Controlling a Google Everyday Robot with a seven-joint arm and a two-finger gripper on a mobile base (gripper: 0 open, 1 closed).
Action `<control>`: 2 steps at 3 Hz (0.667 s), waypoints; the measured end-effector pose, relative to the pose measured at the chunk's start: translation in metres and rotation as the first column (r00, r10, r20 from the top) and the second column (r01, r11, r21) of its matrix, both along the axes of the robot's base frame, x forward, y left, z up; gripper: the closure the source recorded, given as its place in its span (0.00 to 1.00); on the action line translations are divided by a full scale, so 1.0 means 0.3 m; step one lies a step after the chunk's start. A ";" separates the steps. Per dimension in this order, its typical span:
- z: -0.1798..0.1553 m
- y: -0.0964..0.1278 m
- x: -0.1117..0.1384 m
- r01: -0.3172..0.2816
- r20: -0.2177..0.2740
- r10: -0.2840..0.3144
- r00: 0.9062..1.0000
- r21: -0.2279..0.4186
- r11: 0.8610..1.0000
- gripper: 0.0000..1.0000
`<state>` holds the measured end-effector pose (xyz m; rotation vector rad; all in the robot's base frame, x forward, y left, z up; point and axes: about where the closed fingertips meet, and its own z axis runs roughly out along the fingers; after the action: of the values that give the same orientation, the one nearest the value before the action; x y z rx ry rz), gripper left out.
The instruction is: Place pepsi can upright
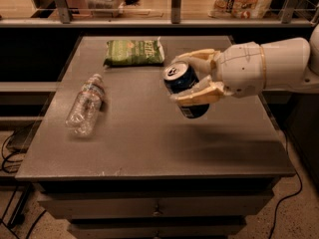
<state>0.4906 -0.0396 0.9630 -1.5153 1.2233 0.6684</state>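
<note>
Your gripper reaches in from the right with its jaws clenched on the pepsi can, one cream finger on the can's far side and one across its near side. It holds the can over the right-centre of the grey table, and the can leans with its silver top turned up and to the left; it seems to hang clear of the tabletop, though this angle doesn't settle it. A clear water bottle lies on its side at the left and a green snack bag lies flat near the far edge, both well apart from the can.
</note>
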 end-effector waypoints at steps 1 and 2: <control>-0.003 -0.007 -0.006 -0.011 0.013 0.009 1.000 0.106 0.994 1.00; -0.029 -0.010 -0.011 -0.005 0.000 0.005 1.000 0.180 0.984 0.81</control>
<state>0.4873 -0.0427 0.9543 -1.3684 1.1285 0.7615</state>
